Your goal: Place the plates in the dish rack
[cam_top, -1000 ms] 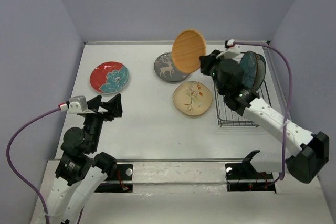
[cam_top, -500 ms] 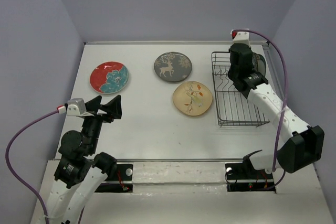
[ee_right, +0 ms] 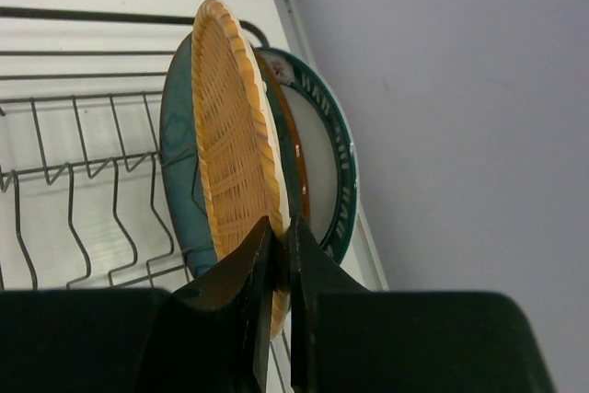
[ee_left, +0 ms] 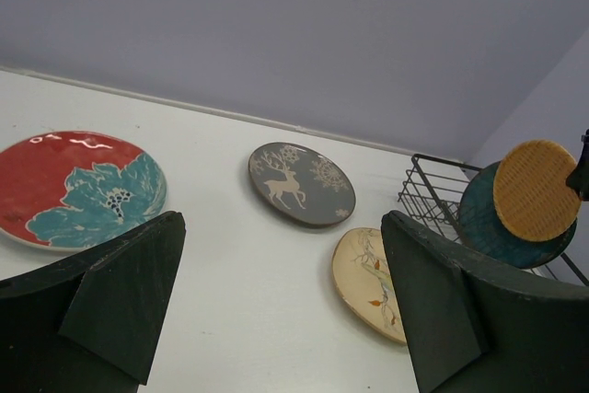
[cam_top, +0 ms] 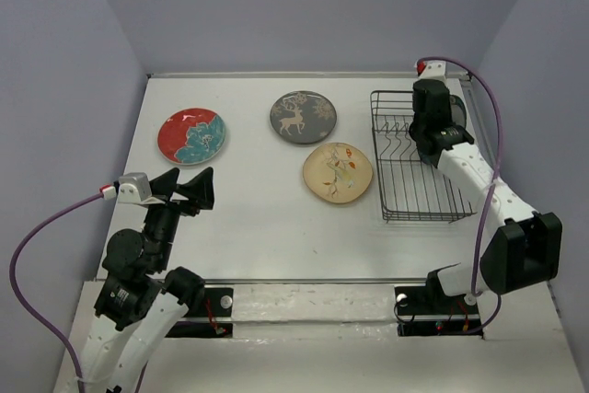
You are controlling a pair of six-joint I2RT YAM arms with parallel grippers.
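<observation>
**At the far end of the dish rack**

The right end effector pinches the orange plate, upright beside the dark teal plate. Next it likely must seat the plate, then let go. The left end effector is wide open.

I see a white table carrying four things. The black wire dish rack stands on it. Just left of the rack's near half, the cream floral plate lies flat, close to the rack but not touching it. Left of the rack's far end lies the grey deer plate. The red plate with the teal flower lies well left of the rack.
</observation>
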